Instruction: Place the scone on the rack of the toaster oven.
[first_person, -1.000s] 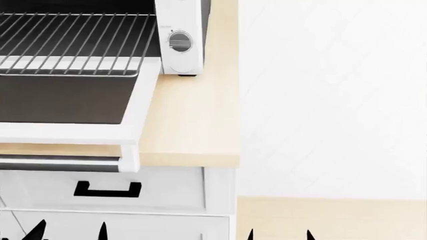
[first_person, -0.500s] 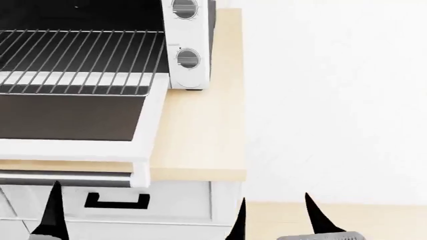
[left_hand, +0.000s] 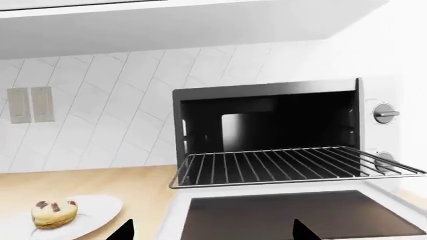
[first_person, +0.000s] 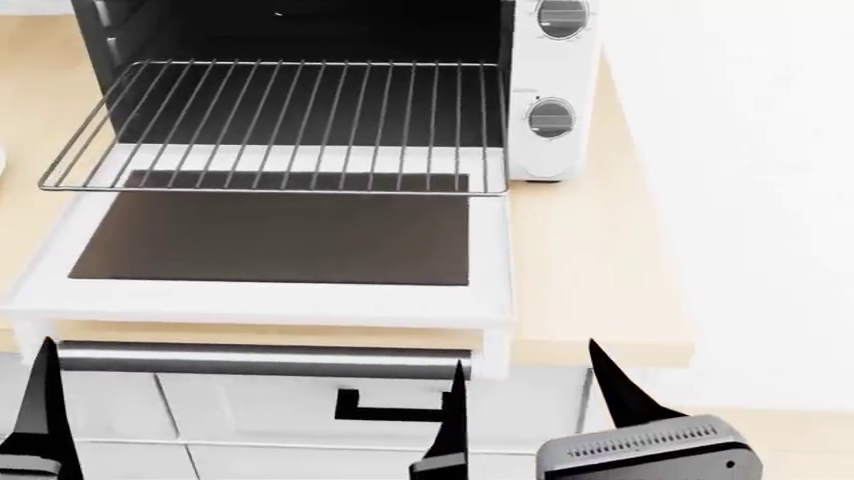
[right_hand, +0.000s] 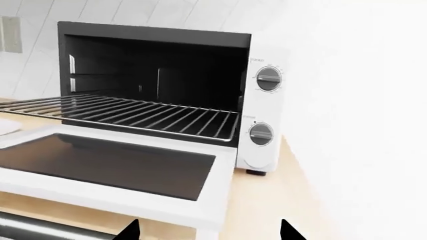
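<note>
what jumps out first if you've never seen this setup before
The toaster oven stands wide open on the wooden counter, its glass door folded flat toward the robot and the wire rack slid out above it, bare. The scone sits on a white plate on the counter beside the oven, untouched.

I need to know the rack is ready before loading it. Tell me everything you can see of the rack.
The rack is a flat grid of thin silver wires: many parallel rods running front to back, framed by a border rod. It spans the width of the toaster oven, lies level, and is pulled partway out over the open door. Nothing lies on it. Its back end sits inside the dark cavity; how it is supported there cannot be seen.
</note>
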